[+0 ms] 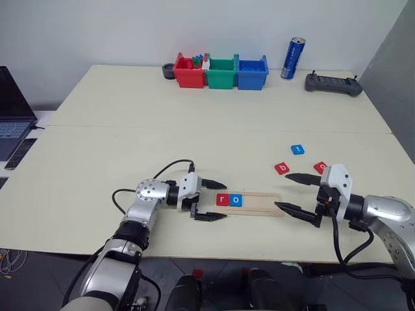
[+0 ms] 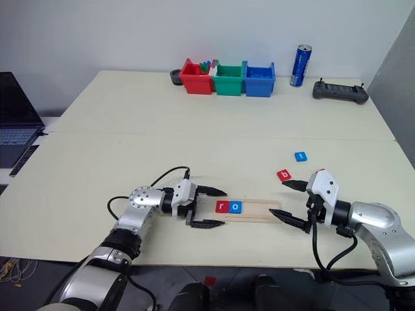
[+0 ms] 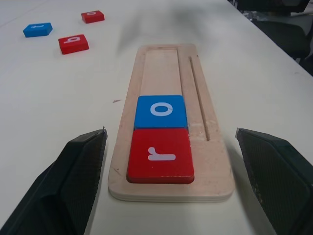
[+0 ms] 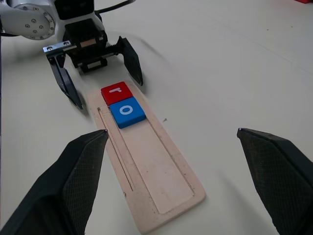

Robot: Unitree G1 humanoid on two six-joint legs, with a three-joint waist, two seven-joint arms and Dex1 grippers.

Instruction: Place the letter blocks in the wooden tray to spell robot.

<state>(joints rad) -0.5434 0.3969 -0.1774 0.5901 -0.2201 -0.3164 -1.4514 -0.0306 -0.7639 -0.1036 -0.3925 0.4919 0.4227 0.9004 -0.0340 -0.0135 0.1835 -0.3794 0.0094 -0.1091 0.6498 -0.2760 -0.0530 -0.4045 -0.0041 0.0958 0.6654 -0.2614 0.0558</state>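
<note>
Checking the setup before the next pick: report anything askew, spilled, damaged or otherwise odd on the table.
Nothing stands out. The red r block and blue o block lie flat and squarely aligned, side by side, at one end of the wooden tray. The b block, t block and second o block lie flat on the table.

Red, green, blue bins (image 1: pixel 221 72), can (image 1: pixel 292 59), controller (image 1: pixel 333 84) on table, laptop (image 1: pixel 13 110) beside it (image 1: pixel 97 142)
</note>
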